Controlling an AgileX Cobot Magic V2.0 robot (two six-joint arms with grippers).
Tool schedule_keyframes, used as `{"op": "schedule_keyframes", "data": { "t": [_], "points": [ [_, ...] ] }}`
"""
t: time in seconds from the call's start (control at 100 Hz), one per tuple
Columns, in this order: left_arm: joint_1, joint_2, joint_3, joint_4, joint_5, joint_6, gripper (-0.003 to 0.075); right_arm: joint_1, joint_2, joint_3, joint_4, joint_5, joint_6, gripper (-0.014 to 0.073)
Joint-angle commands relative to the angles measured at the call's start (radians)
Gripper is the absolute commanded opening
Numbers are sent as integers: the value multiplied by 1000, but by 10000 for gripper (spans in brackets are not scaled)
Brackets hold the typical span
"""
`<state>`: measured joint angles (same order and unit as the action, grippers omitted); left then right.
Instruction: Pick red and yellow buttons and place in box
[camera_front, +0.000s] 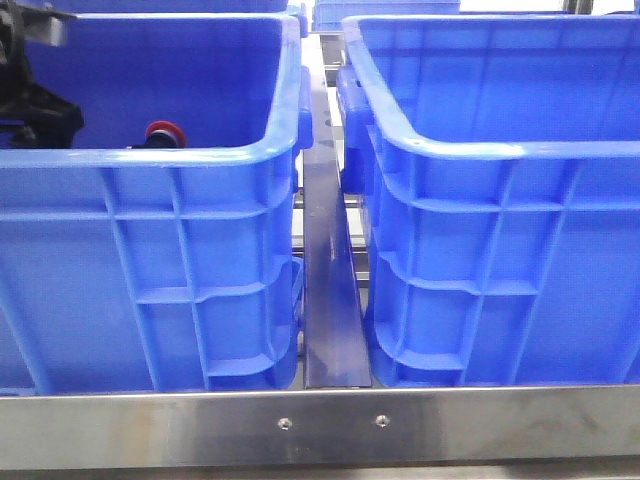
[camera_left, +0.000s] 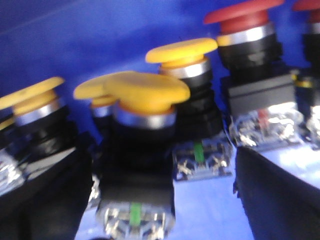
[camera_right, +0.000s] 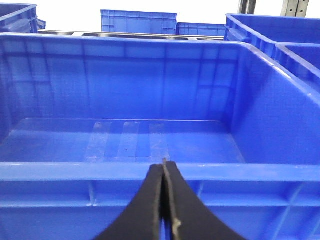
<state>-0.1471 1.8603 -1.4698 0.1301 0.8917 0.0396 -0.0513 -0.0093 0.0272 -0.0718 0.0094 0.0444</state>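
Left crate (camera_front: 200, 215) holds the buttons – one red cap (camera_front: 164, 131) shows above its near rim. Left wrist view, blurred: yellow button (camera_left: 145, 95) with domed cap, silver collar, dark body, standing between the spread fingers (camera_left: 42, 195) of the left gripper (camera_left: 150, 200); red button (camera_left: 245, 22) beyond. Right gripper (camera_right: 163, 200) – fingers pressed together, nothing held – faces the right box (camera_right: 160, 172).
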Motion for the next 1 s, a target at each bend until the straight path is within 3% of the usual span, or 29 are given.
{"op": "schedule_keyframes", "data": {
  "t": [0.0,0.07,0.25,0.34,0.72,0.99],
  "points": [
    [-5,-44,-35,9,-39,-1,540,-7,-27,-19,-1,-73,2,-67],
    [-5,-44,-35,9,-42,-1,498,-7,-27,-19,-1,-73,2,-67],
    [-5,-44,-35,22,-42,-1,267,-7,-27,-19,-1,-73,2,-67],
    [-5,-44,-35,22,-42,-1,197,-7,-27,-19,-1,-73,2,-67],
    [-5,-146,-30,-39,-53,5,179,-7,-27,-19,-1,-73,2,-67],
    [-73,-304,-21,-257,-56,241,179,-7,-27,-19,-1,-73,2,-67]
  ]
}}
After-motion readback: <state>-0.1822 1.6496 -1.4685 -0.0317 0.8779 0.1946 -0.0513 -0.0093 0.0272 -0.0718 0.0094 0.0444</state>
